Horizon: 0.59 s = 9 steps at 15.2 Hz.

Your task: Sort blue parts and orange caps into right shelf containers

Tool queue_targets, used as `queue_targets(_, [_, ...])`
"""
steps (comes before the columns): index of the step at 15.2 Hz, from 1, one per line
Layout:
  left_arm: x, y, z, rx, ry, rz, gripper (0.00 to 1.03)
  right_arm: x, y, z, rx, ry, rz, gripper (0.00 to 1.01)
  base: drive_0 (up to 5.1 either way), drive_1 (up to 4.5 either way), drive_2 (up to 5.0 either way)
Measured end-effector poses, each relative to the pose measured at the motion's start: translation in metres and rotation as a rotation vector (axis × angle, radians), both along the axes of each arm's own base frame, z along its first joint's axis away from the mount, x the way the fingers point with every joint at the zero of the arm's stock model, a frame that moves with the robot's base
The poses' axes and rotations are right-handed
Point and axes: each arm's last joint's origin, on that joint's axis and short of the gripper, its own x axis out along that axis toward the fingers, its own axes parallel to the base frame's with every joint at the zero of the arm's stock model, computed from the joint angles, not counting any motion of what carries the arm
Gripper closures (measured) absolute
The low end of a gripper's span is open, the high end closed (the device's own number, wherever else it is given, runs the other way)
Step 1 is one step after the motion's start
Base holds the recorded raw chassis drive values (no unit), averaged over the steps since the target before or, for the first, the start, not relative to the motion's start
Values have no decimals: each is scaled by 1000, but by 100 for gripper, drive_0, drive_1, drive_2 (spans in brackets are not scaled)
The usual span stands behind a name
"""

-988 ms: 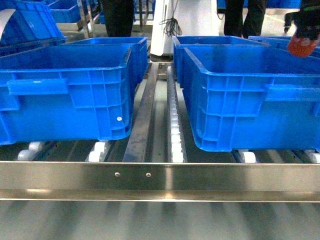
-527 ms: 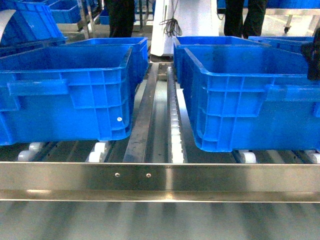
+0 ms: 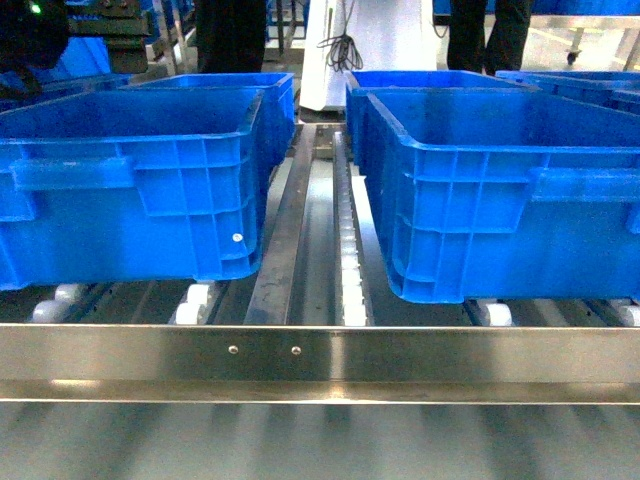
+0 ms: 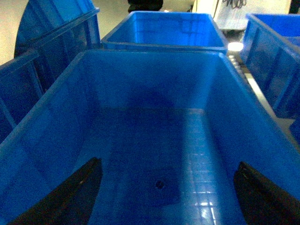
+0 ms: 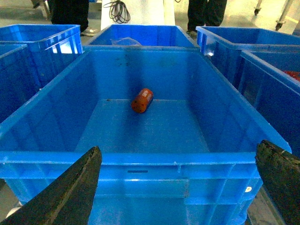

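Two big blue containers stand on the right shelf (image 3: 320, 362): a left crate (image 3: 130, 190) and a right crate (image 3: 500, 200). My left gripper (image 4: 168, 165) hangs open over the left crate (image 4: 56, 140); between its fingers a small dark round hole (image 4: 160, 184) shows on the floor in a darker patch, and I cannot tell whether it is one of the blue parts. My left arm (image 3: 35, 40) shows at the head view's top left. My right gripper (image 5: 180, 152) is open in front of the crate's near wall (image 5: 140, 159). One of the orange caps (image 5: 142, 100) lies on its side inside.
More blue crates (image 3: 430, 80) stand behind and beside the front two; one at the far right holds reddish things (image 5: 293, 75). A roller track (image 3: 352, 270) runs between the crates. People's legs (image 3: 230, 35) and a white unit (image 3: 385, 40) stand behind the rack.
My right gripper, which held an orange cap above the right crate, has drawn back out of the head view and is now empty. My left arm has come in at the top left.
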Motion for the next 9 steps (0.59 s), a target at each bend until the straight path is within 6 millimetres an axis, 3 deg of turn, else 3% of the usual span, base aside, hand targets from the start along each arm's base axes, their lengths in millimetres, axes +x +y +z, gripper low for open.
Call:
queue_targets(1, [-22, 4, 9, -15, -47, -2, 8, -1, 0, -2, 3, 6, -3, 3, 0, 0, 0])
queue_targets(3, [-85, 15, 41, -53, -172, -10, 5, -4, 4, -6, 22, 6, 12, 3, 0, 0, 0])
queue_targets(4, [-122, 22, 44, -56, -226, -3, 5, -7, 7, -11, 32, 23, 29, 3, 0, 0, 0])
queue_targets(5, [-155, 26, 34, -49, -220, 17, 6, -9, 8, -15, 39, 24, 38, 4, 0, 0, 0])
queue_targets(6, [-176, 29, 17, -40, -267, -55, 19, -16, 8, -17, 52, -77, 17, 16, 0, 0, 0])
queue_targets(9, [-212, 27, -24, -33, -239, -107, 57, -58, 0, -27, 57, -114, 0, 54, 0, 0, 0])
